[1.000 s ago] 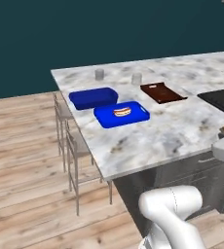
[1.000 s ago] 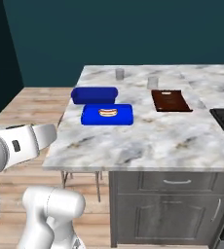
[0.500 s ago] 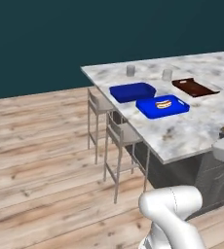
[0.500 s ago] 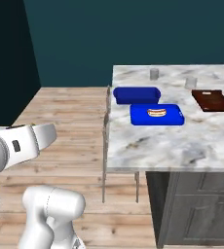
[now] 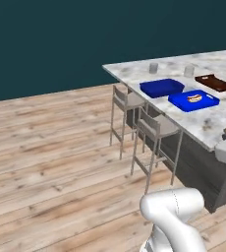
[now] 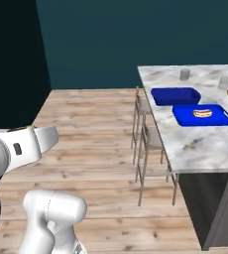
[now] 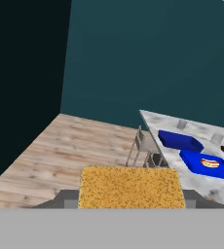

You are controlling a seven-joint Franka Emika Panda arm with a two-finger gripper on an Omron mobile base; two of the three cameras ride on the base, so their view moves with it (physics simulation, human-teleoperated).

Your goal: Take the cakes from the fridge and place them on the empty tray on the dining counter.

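Seen along the gripper (image 7: pixel 131 204), the yellow-orange cake (image 7: pixel 131 187) sits pinched between the two dark fingertips, its speckled square face spanning the gap between them. Beyond it, the marbled dining counter (image 7: pixel 220 187) runs off to the right, set against a teal wall (image 7: pixel 148 53) and a pale wood floor (image 7: pixel 75 146).

On the counter, the empty blue tray (image 5: pixel 162 87) lies near the edge, just beside a second blue tray (image 5: pixel 193 100) that carries a hot-dog-like snack (image 5: pixel 195 97). A dark brown tray (image 5: pixel 215 82) rests farther along, apart from the blue pair. Two small grey cups (image 5: pixel 153 67) stand behind the trays, towards the far edge. From the right base camera the same empty blue tray (image 6: pixel 175 95) sits behind its loaded neighbour.

Two grey stools (image 5: pixel 154 129) are tucked against the counter's near side, one behind the other. The white arm (image 6: pixel 17 149) reaches across the lower left of the right base view.
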